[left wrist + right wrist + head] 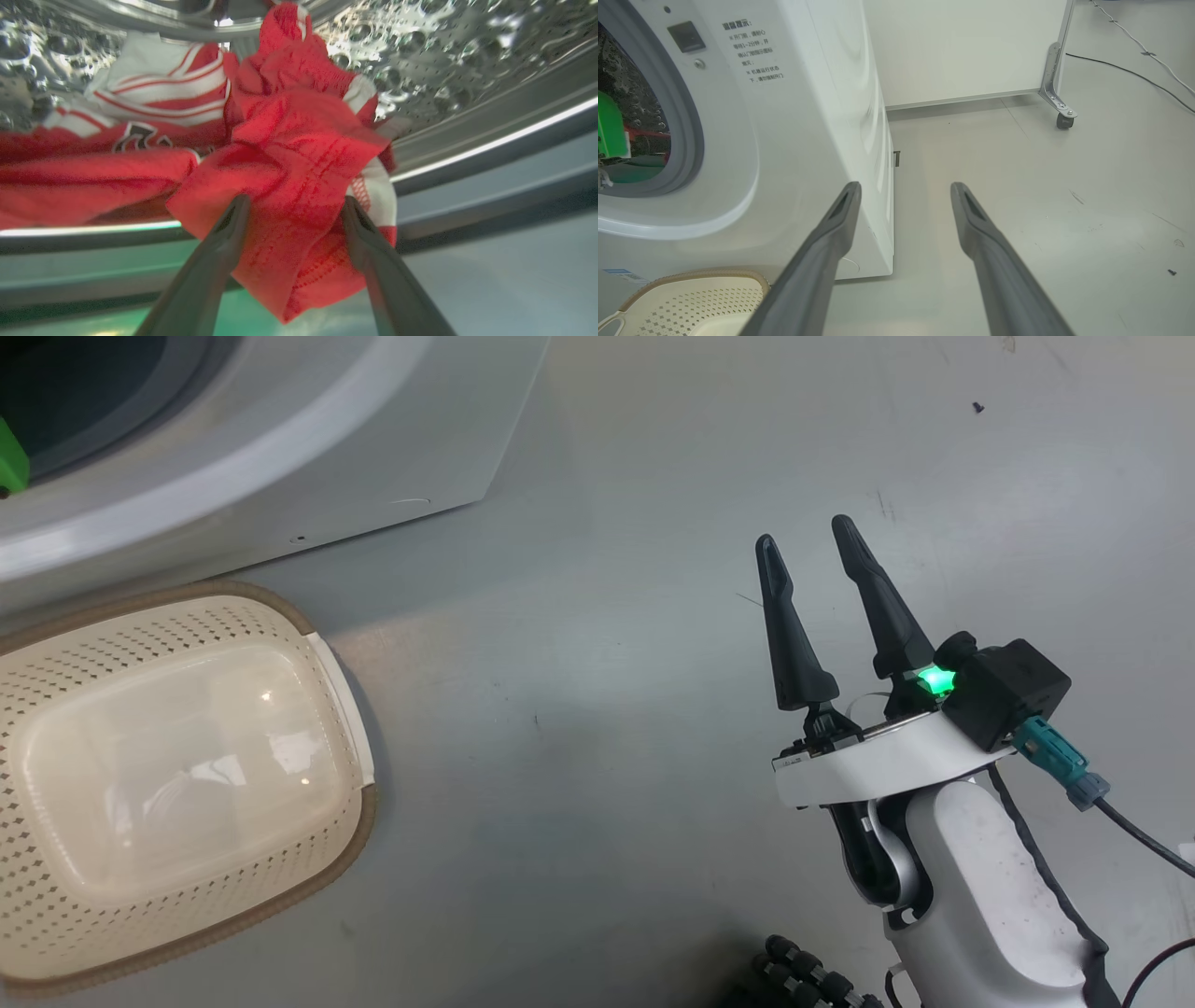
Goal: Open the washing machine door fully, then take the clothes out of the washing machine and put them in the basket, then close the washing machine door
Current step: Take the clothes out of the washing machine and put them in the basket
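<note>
We see red clothes (299, 154), white-striped at ten o'clock; a cream, brown-rimmed, perforated basket (140, 625); a white washing machine (808, 116).

Right gripper (805, 532) over the grey floor (607, 709), with the basket (140, 625) and washing machine (280, 457) to the left.
The right gripper rises from the near right, its two dark fingers spread apart above the floor, a green light (934, 679) glowing at their base. The cream basket sits at the near left, just in front of the white washing machine in the far left corner.
</note>
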Robot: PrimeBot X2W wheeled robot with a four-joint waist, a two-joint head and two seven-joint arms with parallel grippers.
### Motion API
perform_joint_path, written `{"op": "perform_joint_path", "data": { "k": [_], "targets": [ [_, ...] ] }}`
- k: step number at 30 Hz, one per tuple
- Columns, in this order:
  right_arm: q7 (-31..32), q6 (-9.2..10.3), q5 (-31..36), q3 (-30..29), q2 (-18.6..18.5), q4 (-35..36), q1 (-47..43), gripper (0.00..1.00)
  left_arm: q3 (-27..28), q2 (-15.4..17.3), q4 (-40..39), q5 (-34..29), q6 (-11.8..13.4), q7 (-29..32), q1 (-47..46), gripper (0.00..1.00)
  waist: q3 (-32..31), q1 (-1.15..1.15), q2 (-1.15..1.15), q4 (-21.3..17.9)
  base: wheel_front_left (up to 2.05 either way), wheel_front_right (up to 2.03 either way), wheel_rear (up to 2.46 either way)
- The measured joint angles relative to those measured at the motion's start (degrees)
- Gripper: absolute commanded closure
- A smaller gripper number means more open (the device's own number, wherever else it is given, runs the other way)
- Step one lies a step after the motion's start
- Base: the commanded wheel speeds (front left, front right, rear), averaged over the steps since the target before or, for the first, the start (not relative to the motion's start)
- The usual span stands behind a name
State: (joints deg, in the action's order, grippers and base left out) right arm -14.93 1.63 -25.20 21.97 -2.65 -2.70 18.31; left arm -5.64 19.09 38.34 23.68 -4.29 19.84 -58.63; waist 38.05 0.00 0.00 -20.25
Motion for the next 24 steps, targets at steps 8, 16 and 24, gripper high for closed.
{"op": "perform_joint_path", "data": {
  "k": [8, 16, 24],
  "targets": [
    [0.0, 0.07, 0.0, 0.31, 0.0, -0.11, 0.41, 0.0, -0.55, 0.02, 2.91, -0.8, 1.55, 1.87, -1.31, 1.0, -0.21, 0.0, 0.0, -0.03, 0.0, 0.0, 0.0],
    [0.0, 0.31, 0.0, 0.03, 0.0, -0.31, 0.45, 0.0, -1.92, -0.18, 4.17, -2.1, 1.98, 1.31, -1.86, 1.0, -0.64, 0.0, 0.0, 0.09, 0.0, 0.0, 0.0],
    [0.0, 0.32, 0.51, -0.66, 0.0, -1.07, 0.47, 0.0, -2.47, -2.12, 4.5, -2.15, 1.98, -3.57, -1.86, 1.0, -2.02, 0.0, 0.0, 1.02, 0.0, 0.0, 0.0]
  ]
}}
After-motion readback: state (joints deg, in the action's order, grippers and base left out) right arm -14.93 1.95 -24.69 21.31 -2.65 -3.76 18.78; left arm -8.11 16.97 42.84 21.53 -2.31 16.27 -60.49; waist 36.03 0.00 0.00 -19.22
